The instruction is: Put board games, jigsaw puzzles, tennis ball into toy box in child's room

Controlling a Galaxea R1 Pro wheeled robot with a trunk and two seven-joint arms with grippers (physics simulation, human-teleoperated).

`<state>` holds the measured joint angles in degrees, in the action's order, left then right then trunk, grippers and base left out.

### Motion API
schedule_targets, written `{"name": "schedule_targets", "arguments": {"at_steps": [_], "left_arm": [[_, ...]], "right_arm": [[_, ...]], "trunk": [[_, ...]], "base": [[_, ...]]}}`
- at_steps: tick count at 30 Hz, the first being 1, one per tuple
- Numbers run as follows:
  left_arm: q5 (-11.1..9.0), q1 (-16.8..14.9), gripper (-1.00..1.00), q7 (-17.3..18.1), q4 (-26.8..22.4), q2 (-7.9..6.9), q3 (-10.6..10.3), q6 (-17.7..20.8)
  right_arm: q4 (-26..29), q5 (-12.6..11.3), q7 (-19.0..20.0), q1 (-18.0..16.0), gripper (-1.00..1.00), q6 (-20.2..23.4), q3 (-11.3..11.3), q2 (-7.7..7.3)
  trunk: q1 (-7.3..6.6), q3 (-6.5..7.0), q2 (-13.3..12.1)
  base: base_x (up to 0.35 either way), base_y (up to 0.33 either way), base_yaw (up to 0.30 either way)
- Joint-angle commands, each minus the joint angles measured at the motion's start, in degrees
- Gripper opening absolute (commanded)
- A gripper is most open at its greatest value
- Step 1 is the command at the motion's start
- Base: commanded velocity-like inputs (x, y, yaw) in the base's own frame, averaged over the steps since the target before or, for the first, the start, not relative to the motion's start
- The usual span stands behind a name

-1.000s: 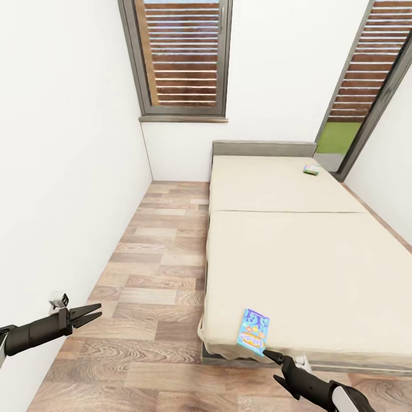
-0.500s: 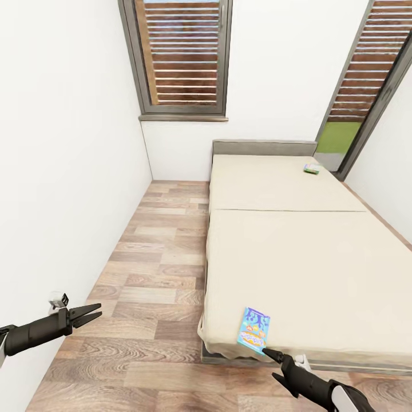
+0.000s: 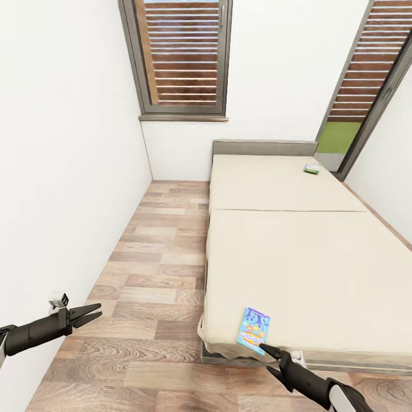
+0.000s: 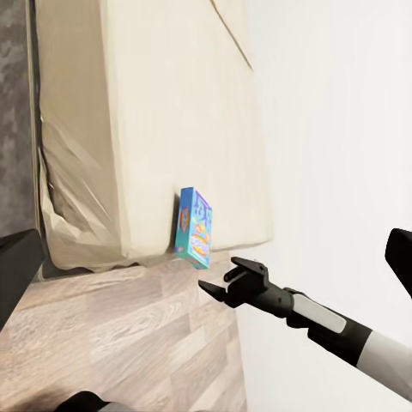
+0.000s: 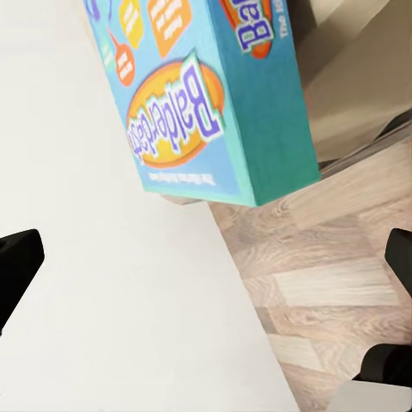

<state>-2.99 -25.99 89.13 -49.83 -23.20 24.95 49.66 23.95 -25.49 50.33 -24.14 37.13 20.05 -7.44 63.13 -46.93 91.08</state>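
Note:
A blue board game [image 3: 253, 331] with cartoon print lies on the bed [image 3: 297, 257] at the near left corner of the beige mattress. In the right wrist view its cover [image 5: 193, 94] looms large just ahead of the fingers [image 5: 17, 268], which stand wide apart. My right gripper [image 3: 267, 359] is open, its upper fingertip right at the box's near corner. The left wrist view shows that same box [image 4: 195, 227] with the right gripper [image 4: 220, 284] just short of it. A green board game [image 3: 312, 169] lies far off by the headboard. Over the floor to the left, my left gripper [image 3: 91, 313] is open and holds nothing.
A strip of wood floor [image 3: 160, 274] runs between the white left wall [image 3: 63, 189] and the bed. A slatted window [image 3: 182, 57] is at the far wall. A glass door [image 3: 355, 114] stands at the far right.
My right gripper has edged slightly forward and left, closer to the blue board game's near corner. The left arm and both games have not moved.

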Motion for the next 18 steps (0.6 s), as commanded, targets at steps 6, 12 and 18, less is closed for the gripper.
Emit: {"name": "schedule_targets", "arguments": {"at_steps": [6, 12, 18], "left_arm": [[0.1, 0.0, 1.00, 0.2, 0.0, -0.01, 0.0, 0.6], [0.1, 0.0, 1.00, 0.2, 0.0, -0.01, 0.1, 0.6], [0.1, 0.0, 1.00, 0.2, 0.0, 0.06, 0.1, 0.6]], "right_arm": [[0.0, -0.1, 0.3, 0.0, 1.00, 0.3, 0.2, 0.09], [0.0, -0.1, 0.4, 0.0, 1.00, 0.3, 0.2, 0.04], [0.0, -0.1, 0.4, 0.0, 1.00, 0.3, 0.2, -0.02]], "trunk": [[0.00, -0.04, 0.0], [0.00, -0.04, 0.0], [0.00, -0.04, 0.0]], "base": [[0.000, 0.000, 0.000], [0.000, 0.000, 0.000], [0.043, 0.000, 0.000]]}}
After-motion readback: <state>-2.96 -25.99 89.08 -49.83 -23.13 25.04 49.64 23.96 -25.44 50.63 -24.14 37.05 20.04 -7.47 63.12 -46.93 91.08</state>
